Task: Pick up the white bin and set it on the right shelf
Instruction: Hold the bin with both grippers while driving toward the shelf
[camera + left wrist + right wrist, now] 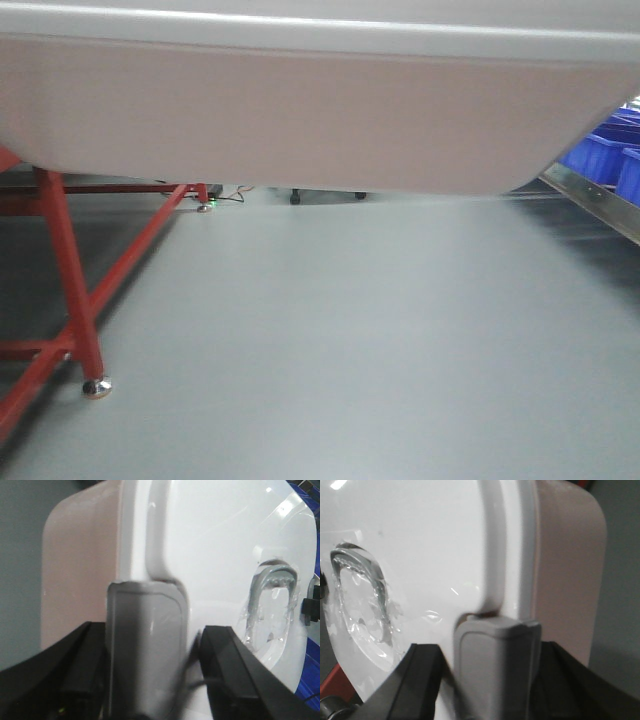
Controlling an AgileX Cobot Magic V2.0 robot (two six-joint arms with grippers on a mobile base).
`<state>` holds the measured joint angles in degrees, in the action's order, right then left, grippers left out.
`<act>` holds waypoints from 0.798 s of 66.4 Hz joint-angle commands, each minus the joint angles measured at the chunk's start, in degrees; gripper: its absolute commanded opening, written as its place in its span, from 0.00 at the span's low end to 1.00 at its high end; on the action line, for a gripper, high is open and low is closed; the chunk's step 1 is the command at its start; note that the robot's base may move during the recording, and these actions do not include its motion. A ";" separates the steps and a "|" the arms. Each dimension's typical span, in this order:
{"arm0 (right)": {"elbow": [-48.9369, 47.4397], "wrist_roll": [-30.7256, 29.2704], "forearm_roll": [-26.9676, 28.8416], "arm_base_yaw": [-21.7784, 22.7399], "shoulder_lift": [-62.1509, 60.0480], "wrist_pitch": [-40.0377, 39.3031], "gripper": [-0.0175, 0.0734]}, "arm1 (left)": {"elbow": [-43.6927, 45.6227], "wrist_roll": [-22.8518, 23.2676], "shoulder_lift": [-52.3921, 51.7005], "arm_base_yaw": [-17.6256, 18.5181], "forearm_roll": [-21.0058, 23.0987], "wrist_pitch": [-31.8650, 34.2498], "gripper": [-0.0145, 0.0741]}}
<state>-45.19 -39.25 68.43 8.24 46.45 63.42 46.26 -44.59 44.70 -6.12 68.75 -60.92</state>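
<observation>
2 grippers, 1 load, and the white bin [300, 110] is up off the floor [350, 350]. From the front view its pale pinkish side fills the whole top of the picture, rounded lower corners showing, with nothing but air under it. It hangs between the red rack [70, 260] on the left and the right shelf [595, 200] at the far right edge, where the shiny steel beam runs under a row of blue crates [600, 160]. The bin touches neither one; it is not on the shelf.

Over to the left wrist view: the left gripper [150, 635] is clamped on the bin's end, its 2 black fingers [75, 665] standing either side of a grey latch [145, 610]. The near finger presses the latch's edge; whether the far one fully touches is hard to tell in the blur. Beyond it lies the glossy white lid [215, 545], with a clear moulded handle [272, 610] set in its recessed centre.

Right wrist view, mirror picture: the right gripper [487, 652] grips the opposite end, black fingers [415, 685] flanking a second grey latch [492, 690]. The lid's rim curves just above it, and the pinkish wall of the bin drops away to the right.

Down on the floor, 1 silver foot [97, 387] of the red rack sits at the lower left.
</observation>
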 commanded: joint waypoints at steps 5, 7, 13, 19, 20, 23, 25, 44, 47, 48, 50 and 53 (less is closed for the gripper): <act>-1.73 -0.99 11.97 -1.11 -0.79 6.57 0.59 | 1.98 -0.52 -0.67 1.52 10.44 -10.81 0.44; -1.73 -0.99 11.97 -1.11 -0.79 6.57 0.59 | 1.98 -0.52 -0.67 1.52 10.44 -10.81 0.44; -1.73 -0.99 11.97 -1.11 -0.79 6.57 0.59 | 1.98 -0.52 -0.67 1.52 10.44 -10.81 0.44; -1.73 -0.99 11.97 -1.11 -0.79 6.57 0.59 | 1.98 -0.52 -0.67 1.52 10.44 -10.81 0.44; -1.73 -0.99 11.97 -1.11 -0.79 6.57 0.59 | 1.98 -0.52 -0.67 1.52 10.44 -10.81 0.44; -1.73 -0.99 11.97 -1.11 -0.79 6.57 0.59 | 1.98 -0.52 -0.67 1.52 10.44 -10.81 0.44; -1.73 -0.99 11.97 -1.11 -0.79 6.57 0.59 | 1.98 -0.52 -0.67 1.52 10.44 -10.81 0.44; -1.73 -0.99 11.97 -1.11 -0.79 6.57 0.59 | 1.98 -0.52 -0.67 1.52 10.44 -10.81 0.44; -1.73 -0.99 11.97 -1.11 -0.79 6.57 0.59 | 1.98 -0.52 -0.67 1.52 10.44 -10.81 0.44; -1.73 -0.99 11.97 -1.11 -0.79 6.57 0.59 | 1.98 -0.52 -0.67 1.52 10.44 -10.81 0.44; -1.73 -0.99 11.97 -1.11 -0.79 6.57 0.59 | 1.98 -0.52 -0.67 1.52 10.44 -10.81 0.44; -1.73 -0.99 11.97 -1.11 -0.79 6.57 0.59 | 1.98 -0.52 -0.67 1.52 10.44 -10.81 0.44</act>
<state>-45.19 -39.25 68.43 8.24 46.45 63.42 46.26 -44.59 44.70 -6.12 68.75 -60.92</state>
